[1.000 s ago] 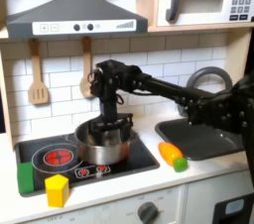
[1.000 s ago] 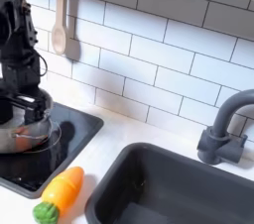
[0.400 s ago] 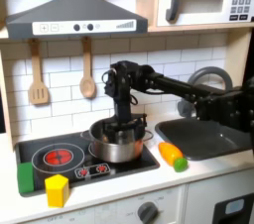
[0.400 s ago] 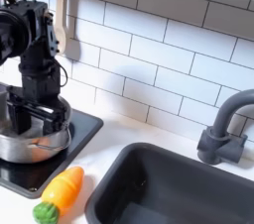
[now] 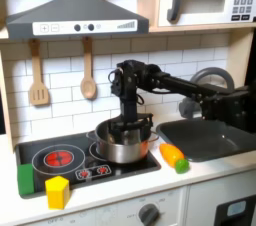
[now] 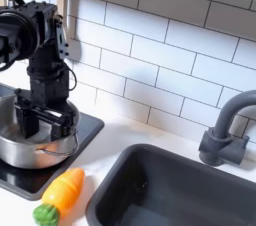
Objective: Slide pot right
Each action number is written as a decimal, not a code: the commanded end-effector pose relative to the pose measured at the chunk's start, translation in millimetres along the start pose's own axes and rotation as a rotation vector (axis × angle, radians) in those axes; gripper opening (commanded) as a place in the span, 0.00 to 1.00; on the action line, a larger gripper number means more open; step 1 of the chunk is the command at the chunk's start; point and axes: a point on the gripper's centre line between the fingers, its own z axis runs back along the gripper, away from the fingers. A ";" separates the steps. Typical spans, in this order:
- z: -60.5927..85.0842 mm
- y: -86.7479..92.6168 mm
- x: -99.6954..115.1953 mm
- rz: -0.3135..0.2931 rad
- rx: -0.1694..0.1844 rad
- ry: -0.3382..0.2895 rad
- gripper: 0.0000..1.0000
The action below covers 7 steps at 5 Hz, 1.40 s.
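A shiny round metal pot (image 5: 124,145) is seen on the black glass stovetop (image 5: 60,160) of a toy kitchen, seated over the burner nearest the first exterior view's right, beside the red-ringed burner (image 5: 58,156) on that view's left. The black gripper (image 5: 128,128) is lowered into the pot, and in the second exterior view its fingers (image 6: 62,122) are both shown inside the bowl; the jaws are wide open. Something orange-pink is glimpsed on the pot's outer wall in the second exterior view, too blurred to be identified. A plastic carrot (image 5: 174,156) with a green top is laid on the pale bench (image 5: 200,175) just off the stovetop's right edge in the first exterior view, and is shown in the second exterior view (image 6: 60,194) between stovetop and dark sink (image 6: 170,185). A yellow block (image 5: 57,191) and a green piece (image 5: 25,179) are set at the stovetop's front left corner in the first exterior view. Two wooden utensils (image 5: 38,73) are hung against the white tiled wall (image 6: 170,60), below a grey range hood (image 5: 75,15), and a curved grey faucet (image 6: 228,130) is mounted behind the sink.
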 end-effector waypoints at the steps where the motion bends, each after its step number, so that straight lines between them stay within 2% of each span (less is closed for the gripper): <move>1: 16.9 -7.9 0.8 -0.007 0.013 -0.040 1.00; 2: 33.5 -14.7 -1.3 -0.010 0.010 -0.067 1.00; 3: 43.7 -15.4 -4.1 -0.003 0.002 -0.089 1.00; 4: 71.5 -22.1 -12.3 -0.017 0.000 -0.152 1.00; 7: 71.8 -26.3 -10.5 -0.032 0.004 -0.154 1.00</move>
